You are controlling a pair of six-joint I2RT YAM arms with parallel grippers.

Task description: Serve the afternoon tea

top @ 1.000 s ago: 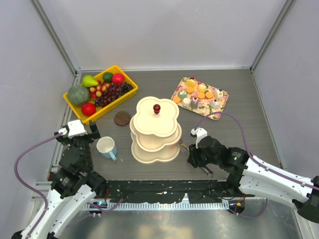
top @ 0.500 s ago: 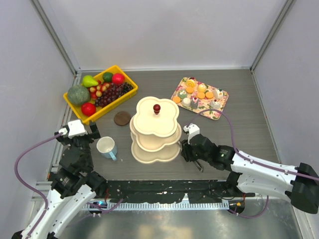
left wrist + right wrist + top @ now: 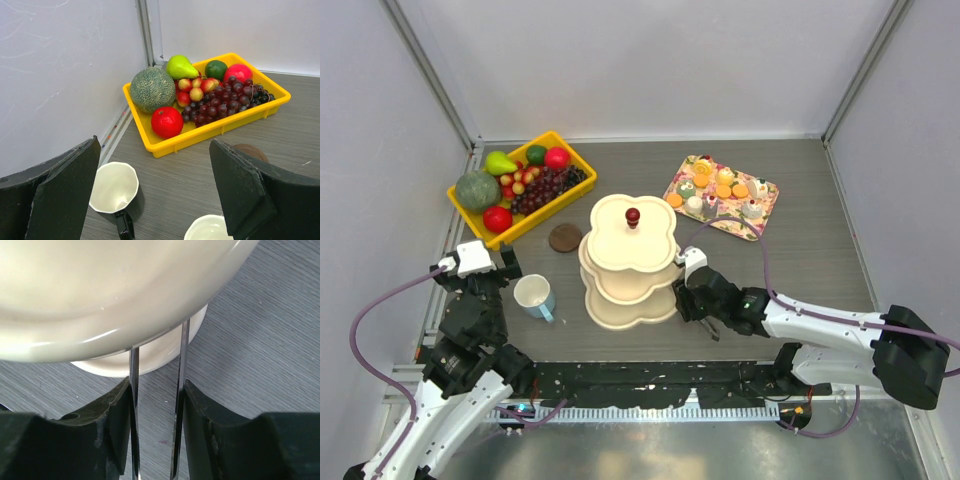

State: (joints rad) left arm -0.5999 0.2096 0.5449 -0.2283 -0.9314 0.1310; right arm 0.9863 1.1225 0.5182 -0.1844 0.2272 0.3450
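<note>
Cream tiers fill the right wrist view now: over the last second the right gripper (image 3: 158,340) has pushed in low along the table until the tips of the metal tongs it holds sit under the rim of the three-tier stand (image 3: 630,250), which is directly ahead of it and touching or all but touching. Its jaws are only narrowly apart; in the gap we see the tongs' two arms, table and the stand's base, so it appears to hold the tongs, though the very tips are hidden beneath the rim. The stand, with its red knob (image 3: 633,215), seems to have slid a shade away from the gripper, which we read as a nudge to reposition it, not a lift.

The pastries and orange biscuits (image 3: 720,185) have not moved: they lie on the floral tray (image 3: 765,215), well beyond the right gripper on its far side, so loading the tiers is, by our reckoning, hardly begun.

The left gripper (image 3: 155,145) has stayed put, spread wide and empty, with the dark mug (image 3: 115,187) and the pale blue mug (image 3: 207,227) just below it
</note>
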